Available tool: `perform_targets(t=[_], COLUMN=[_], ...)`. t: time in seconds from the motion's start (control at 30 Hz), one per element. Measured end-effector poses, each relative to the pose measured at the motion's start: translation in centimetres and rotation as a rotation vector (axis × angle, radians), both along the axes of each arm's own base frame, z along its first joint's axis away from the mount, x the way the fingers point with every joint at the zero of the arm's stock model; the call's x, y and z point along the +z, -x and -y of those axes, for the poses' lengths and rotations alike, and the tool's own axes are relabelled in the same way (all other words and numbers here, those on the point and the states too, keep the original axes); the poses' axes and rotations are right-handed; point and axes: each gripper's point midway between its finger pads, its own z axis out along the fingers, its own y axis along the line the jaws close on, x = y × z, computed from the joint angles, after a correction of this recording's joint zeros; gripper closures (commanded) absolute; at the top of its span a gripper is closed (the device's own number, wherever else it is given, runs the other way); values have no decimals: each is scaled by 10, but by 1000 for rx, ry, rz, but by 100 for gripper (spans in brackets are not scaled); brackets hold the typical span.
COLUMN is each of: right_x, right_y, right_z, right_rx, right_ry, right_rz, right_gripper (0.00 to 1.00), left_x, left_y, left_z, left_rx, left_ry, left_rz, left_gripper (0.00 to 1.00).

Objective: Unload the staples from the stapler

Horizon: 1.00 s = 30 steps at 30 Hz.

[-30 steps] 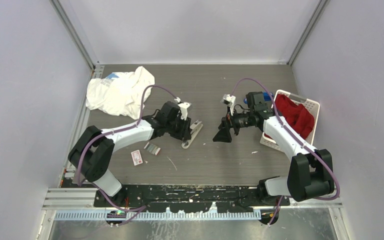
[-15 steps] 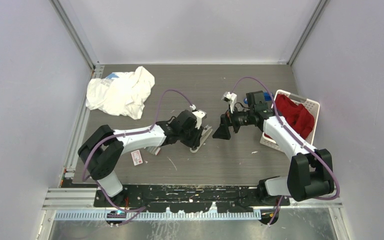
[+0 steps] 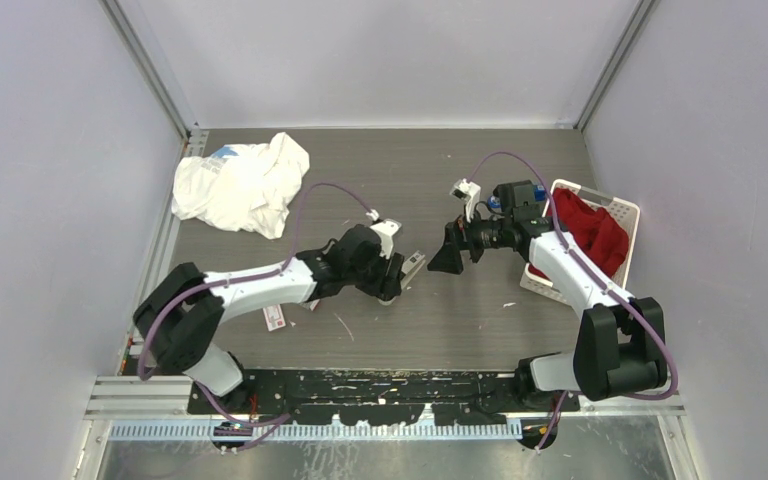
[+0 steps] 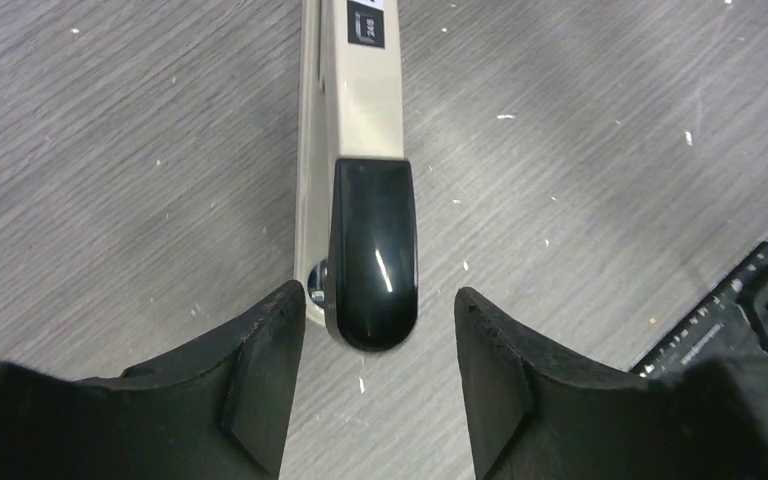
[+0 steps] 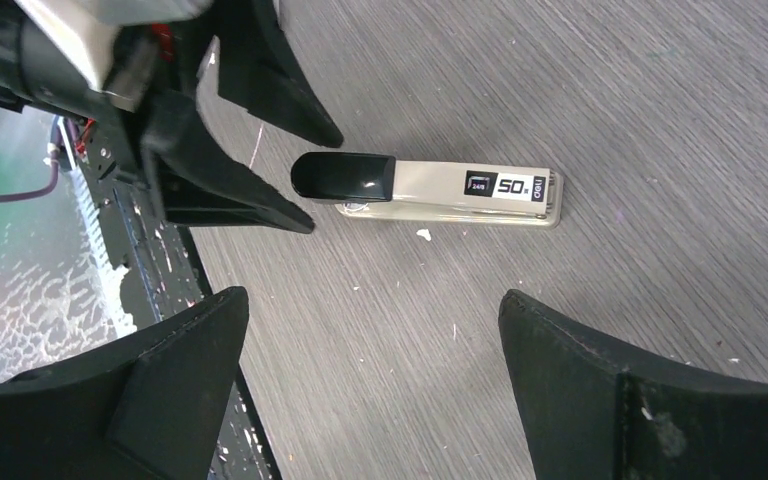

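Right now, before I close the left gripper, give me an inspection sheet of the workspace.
Surface: grey table, white flecks scattered.
Job's things: stapler closed, lying flat, untouched; loose staples not clearly seen.
Clutter: white cloth far left; red cloth in basket right; small box front left.
Grippers: left gripper open astride stapler's black end; right gripper open, empty, above table.
Cables: left cable and right cable arch high, clear of stapler.
Surroundings: pale walls on three sides; black strip and toothed rail along front; blue object behind right gripper.
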Motion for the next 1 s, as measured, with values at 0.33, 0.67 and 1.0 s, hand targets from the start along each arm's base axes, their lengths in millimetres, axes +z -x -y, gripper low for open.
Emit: perform_targets(t=[0.33,0.67,1.0], right_x=[5,6,13], right_y=[7,11,10], right_z=[-6,1,6], right_rx=[46,76,78], right_ry=[-46,-73,-101], right_rz=[-5,1,25], right_gripper=[0,0,0], left_x=[60,93,110], left_y=[26,48,55], left_z=[-35,-75,-83], left_rx=[33,104,142], left_ry=[179,338,415], left_rz=[130,244,247], left_gripper=[26,6,7])
